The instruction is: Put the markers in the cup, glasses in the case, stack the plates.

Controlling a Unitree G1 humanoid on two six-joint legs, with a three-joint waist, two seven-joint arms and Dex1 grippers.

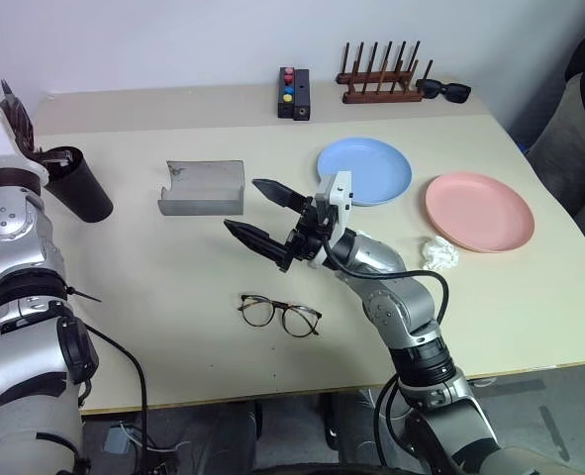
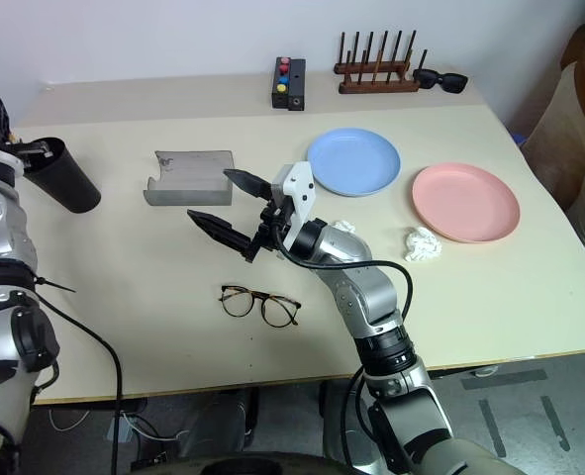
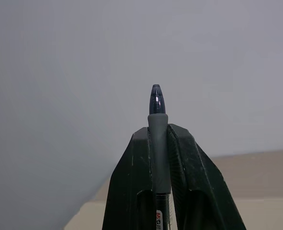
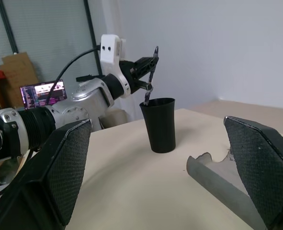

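At the table's far left stands the black cup (image 1: 79, 186). My left gripper (image 4: 147, 72) is just above it, shut on a dark marker (image 3: 156, 120) with a grey grip. The marker hangs tilted, its lower end at the cup's rim (image 4: 156, 101). My right gripper (image 1: 243, 205) hovers open and empty over the middle of the table, pointing left. The grey case (image 1: 203, 186) lies open just beyond it. The wire-framed glasses (image 1: 279, 314) rest on the table nearer than it. A light blue plate (image 1: 364, 170) and a pink plate (image 1: 478, 210) lie apart at the right.
A crumpled white paper (image 1: 438, 253) lies near the pink plate. Along the back edge stand a black box with coloured buttons (image 1: 294, 93), a wooden rack (image 1: 381, 74) and black sunglasses (image 1: 442, 91).
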